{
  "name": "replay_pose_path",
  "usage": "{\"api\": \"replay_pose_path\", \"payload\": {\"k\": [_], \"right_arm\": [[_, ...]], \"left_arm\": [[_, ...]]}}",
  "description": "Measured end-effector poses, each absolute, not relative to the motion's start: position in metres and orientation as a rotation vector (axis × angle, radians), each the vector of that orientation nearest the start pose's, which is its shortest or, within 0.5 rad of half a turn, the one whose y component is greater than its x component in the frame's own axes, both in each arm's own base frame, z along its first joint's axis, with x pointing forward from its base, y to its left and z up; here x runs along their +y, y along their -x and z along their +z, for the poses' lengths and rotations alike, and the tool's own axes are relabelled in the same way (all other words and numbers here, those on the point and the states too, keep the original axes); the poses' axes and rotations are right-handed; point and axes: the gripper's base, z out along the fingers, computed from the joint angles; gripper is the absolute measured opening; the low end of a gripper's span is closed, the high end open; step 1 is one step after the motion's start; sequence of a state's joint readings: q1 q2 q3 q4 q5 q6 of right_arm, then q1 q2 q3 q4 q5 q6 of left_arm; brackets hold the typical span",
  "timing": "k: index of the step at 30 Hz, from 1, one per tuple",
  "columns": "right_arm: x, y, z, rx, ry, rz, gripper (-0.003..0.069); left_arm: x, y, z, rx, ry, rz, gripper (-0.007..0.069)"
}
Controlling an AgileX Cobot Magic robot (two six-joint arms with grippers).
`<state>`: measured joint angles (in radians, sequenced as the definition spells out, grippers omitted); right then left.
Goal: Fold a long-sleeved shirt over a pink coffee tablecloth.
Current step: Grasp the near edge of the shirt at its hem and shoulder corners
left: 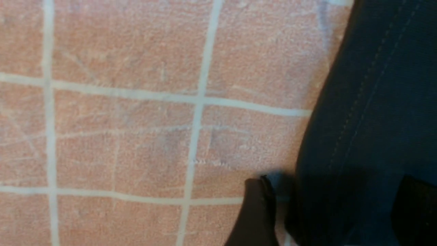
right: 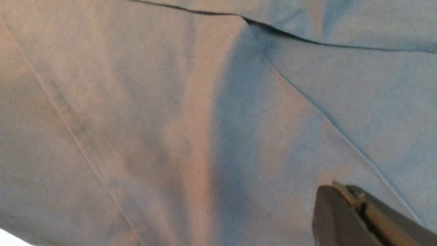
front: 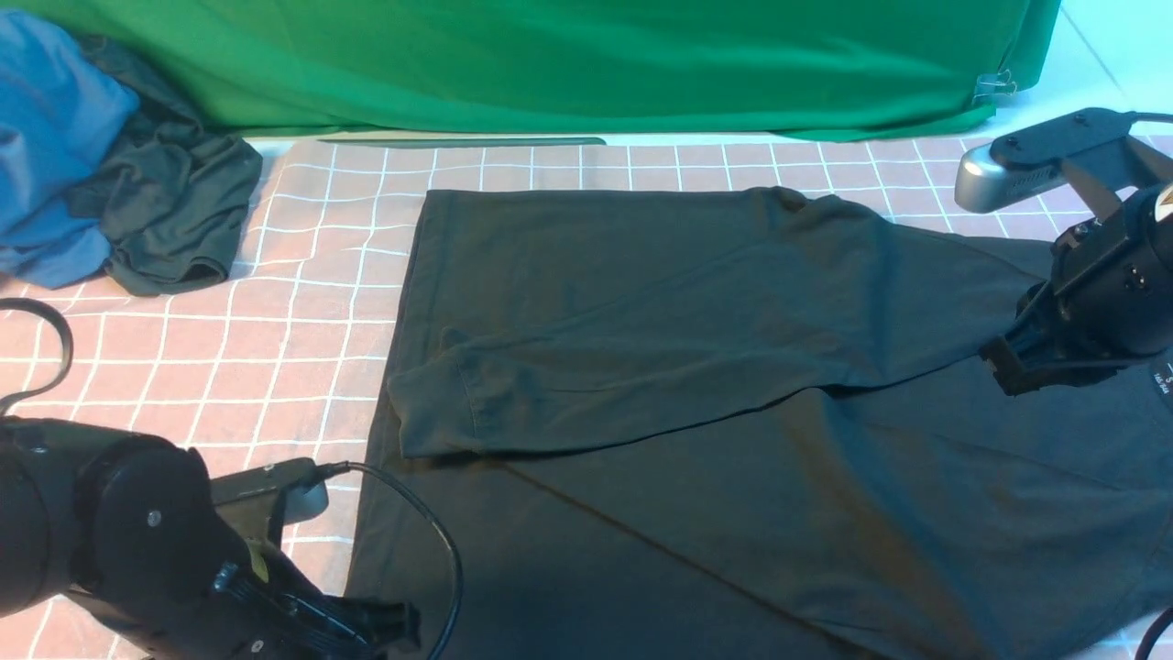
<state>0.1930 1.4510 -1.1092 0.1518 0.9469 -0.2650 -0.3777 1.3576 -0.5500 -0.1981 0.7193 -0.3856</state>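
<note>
The black long-sleeved shirt point(front: 696, 513) lies spread flat on the pink coffee tablecloth point(front: 302, 312), with one sleeve point(front: 641, 367) folded across its body. My left gripper point(front: 399, 631) is low at the shirt's near left corner. In the left wrist view the left gripper point(left: 336, 208) is open, one finger point(left: 256, 215) over the tablecloth point(left: 119, 136) and the other over the shirt point(left: 375, 102), straddling its stitched edge. My right gripper point(front: 997, 362) hovers over the shirt's right side. In the right wrist view the right gripper point(right: 341, 193) is shut and empty above the shirt point(right: 136, 119).
A blue garment point(front: 46, 137) and a smaller dark garment point(front: 174, 202) are bunched at the back left on the cloth. Green fabric point(front: 596, 64) hangs along the back edge. The left arm's cable point(front: 440, 541) loops over the shirt's near left edge.
</note>
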Motion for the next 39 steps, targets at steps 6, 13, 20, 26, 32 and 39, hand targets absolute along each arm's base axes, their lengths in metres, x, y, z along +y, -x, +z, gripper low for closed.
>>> {"api": "replay_pose_path", "payload": {"k": [6,13,20,26,32,39], "right_arm": [[0.066,-0.278,0.282,2.713,0.536,0.182,0.0036],[0.066,-0.275,0.281,2.743,0.546,0.188,0.0036],[0.063,-0.262,0.288,2.797,0.574,0.191,0.0036],[0.059,-0.244,0.294,2.838,0.543,0.177,0.0037],[0.052,-0.223,0.264,2.984,0.515,0.148,0.0125],[0.044,-0.200,0.210,3.065,0.487,0.082,0.0381]], "left_arm": [[-0.085,-0.175,0.162,3.105,0.272,-0.286,0.0276],[-0.084,-0.176,0.158,3.150,0.239,-0.241,0.0031],[-0.073,-0.175,0.181,3.134,0.153,-0.075,0.0029],[-0.059,-0.162,0.210,3.024,0.186,0.015,0.0029],[-0.055,-0.154,0.222,2.968,0.226,-0.015,0.0029],[-0.055,-0.153,0.224,2.957,0.227,-0.023,0.0029]]}}
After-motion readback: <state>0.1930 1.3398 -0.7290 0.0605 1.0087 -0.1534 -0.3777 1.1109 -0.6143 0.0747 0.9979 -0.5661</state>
